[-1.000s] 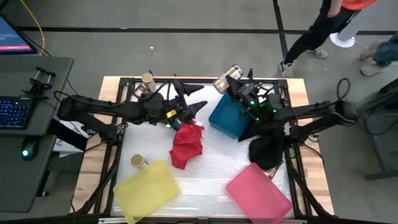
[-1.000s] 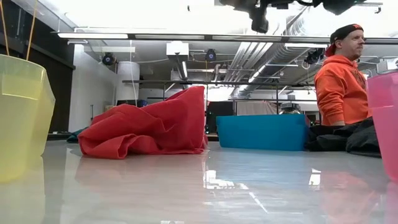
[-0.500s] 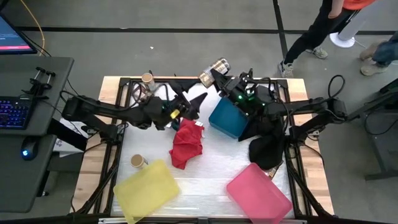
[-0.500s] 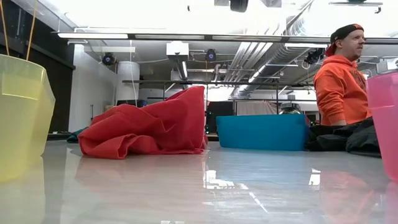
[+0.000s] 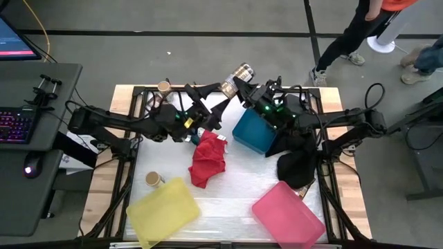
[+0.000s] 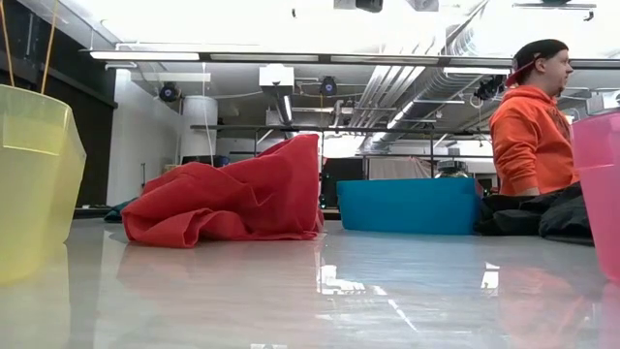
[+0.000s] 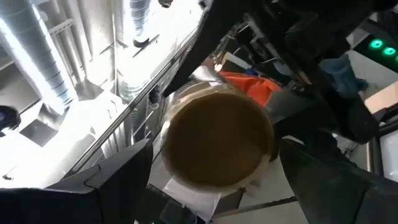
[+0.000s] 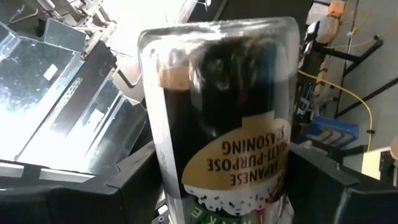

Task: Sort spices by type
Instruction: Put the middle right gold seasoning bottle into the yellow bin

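My right gripper (image 5: 243, 81) is shut on a glass spice jar (image 5: 239, 73) with a yellow-and-white label (image 8: 239, 155), raised above the table's far edge beside the blue tray (image 5: 255, 130). My left gripper (image 5: 220, 98) is open, and its fingers stand on either side of the jar's round brown end (image 7: 214, 140); whether they touch it, I cannot tell. Two more jars with tan lids stand on the table. One (image 5: 164, 88) is at the far left and one (image 5: 154, 180) is by the yellow tray (image 5: 165, 207). My right gripper pinches the jar's round sides (image 8: 186, 186) between its two fingers (image 8: 134, 180), around the middle of the jar. The fingers run across the jar, coming from the table's right and slanting upward. The jar is lifted clear and juts out to the side of the fingers toward my left gripper.
A red cloth (image 5: 208, 158) lies heaped mid-table and a black cloth (image 5: 297, 166) lies to its right. A pink tray (image 5: 287, 214) sits at the near right. A person in an orange hoodie (image 6: 528, 136) stands beyond the table's far right.
My right gripper has carried the jar up and toward the table's left, then held still. My left gripper has tipped its fingers up a little, so that they point at the jar's end.
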You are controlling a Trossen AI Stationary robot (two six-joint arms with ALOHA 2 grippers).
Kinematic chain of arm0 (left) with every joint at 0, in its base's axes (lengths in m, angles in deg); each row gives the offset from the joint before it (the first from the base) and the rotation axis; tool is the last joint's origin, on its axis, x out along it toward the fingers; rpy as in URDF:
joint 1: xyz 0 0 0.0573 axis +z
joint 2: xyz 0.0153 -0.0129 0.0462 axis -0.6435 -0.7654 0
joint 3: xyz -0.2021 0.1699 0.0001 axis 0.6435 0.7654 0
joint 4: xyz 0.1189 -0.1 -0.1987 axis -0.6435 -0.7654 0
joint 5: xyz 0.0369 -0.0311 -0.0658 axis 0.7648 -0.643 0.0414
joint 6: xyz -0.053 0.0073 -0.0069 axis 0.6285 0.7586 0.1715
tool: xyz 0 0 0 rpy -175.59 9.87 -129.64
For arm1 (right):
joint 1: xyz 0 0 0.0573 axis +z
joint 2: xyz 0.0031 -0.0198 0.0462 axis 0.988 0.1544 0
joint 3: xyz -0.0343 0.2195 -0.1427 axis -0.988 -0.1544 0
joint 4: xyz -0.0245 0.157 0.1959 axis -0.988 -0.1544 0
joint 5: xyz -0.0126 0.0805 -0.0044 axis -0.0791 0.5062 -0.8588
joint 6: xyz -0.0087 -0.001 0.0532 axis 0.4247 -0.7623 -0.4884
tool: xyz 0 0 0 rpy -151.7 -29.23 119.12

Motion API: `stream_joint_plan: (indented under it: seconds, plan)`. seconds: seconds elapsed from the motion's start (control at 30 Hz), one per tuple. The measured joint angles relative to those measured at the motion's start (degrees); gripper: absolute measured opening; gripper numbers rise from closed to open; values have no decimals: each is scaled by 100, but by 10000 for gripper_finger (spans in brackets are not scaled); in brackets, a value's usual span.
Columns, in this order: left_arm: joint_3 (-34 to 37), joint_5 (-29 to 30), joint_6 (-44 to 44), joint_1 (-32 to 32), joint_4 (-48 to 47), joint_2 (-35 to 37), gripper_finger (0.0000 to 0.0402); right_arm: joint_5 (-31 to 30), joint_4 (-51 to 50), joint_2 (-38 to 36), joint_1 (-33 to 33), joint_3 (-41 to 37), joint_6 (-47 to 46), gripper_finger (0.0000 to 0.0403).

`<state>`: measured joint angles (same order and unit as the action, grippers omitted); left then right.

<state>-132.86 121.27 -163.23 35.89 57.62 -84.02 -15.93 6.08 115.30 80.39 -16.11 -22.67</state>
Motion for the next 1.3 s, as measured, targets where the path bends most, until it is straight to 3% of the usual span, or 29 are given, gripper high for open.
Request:
stream_joint_plan:
  seconds: [0.47,0.87,1.3]
  plan:
    - [4,-107,-588,122,685,-174,339,29,-38,0,129,-2,-84,276]
    - [4,-962,-489,98,615,-209,339,-155,-152,-4,159,-2,-189,276]
    - [4,-865,-439,194,483,-207,338,-132,-168,-4,166,-4,-188,276]
